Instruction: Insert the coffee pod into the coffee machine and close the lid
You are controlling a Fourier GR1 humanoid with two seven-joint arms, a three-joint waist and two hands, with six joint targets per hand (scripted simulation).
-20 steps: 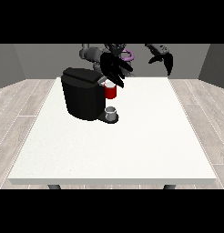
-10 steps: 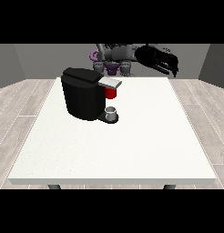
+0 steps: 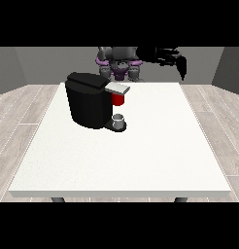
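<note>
While I am sitting behind the white table, the black coffee machine is standing on it toward the view's left, with a red thing at the machine showing under its grey lid and a grey thing (I cannot tell it for the pod) resting on the machine's base. I am holding my hand at the view's right raised well apart from the machine, up and to its right; its fingers are hanging downward, holding nothing, though I cannot tell whether they are curled or straight.
</note>
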